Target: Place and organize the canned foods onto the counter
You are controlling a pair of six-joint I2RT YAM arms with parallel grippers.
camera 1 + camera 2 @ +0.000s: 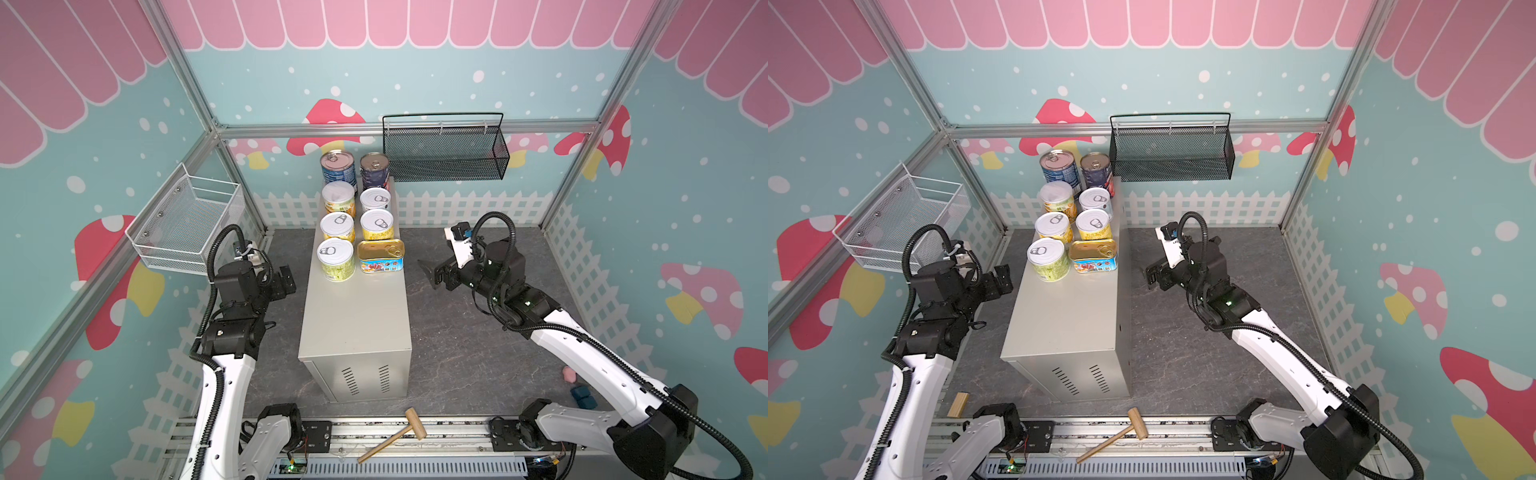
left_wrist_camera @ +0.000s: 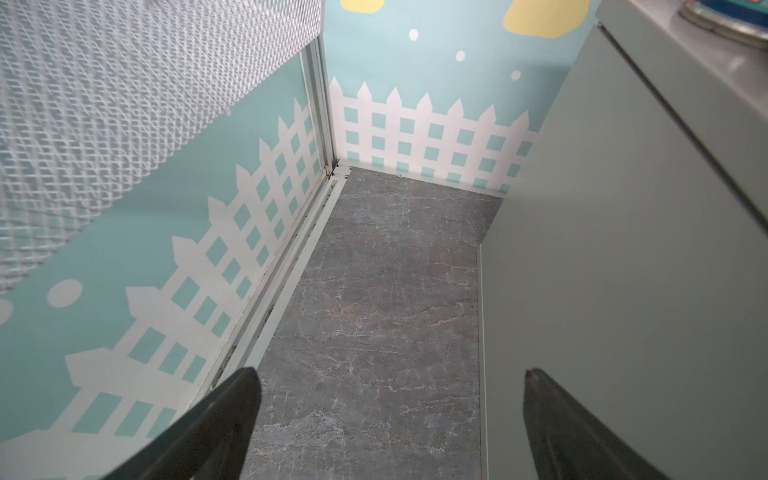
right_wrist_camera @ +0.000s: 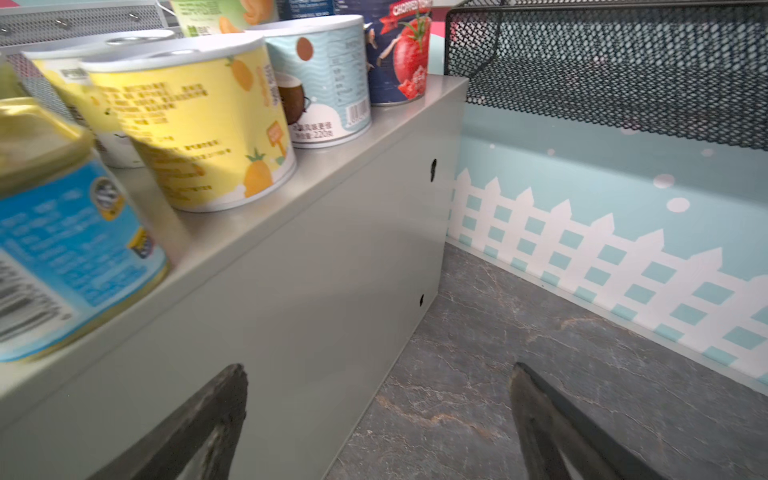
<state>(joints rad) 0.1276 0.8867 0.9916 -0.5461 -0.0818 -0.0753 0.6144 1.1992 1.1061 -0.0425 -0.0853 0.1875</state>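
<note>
Eight upright canned foods, lids up, paired in two rows on far half of tall beige-grey metal box surface; flat gold tin crosswise. Long axis of surface near-to-far, vent slits nearest. Behind, black mesh basket on wall. Spread wide, gripping nothing: left pincer, right pincer.

Both top views look steeply down from high over the near edge of the floor, taking in the whole scene with the counter in the middle. The left wrist camera sits low and close by the counter's left side, facing the floor's far-left corner; the right wrist camera, close by its right side, faces the floor's far edge past the canned foods. All four share the counter.
</note>
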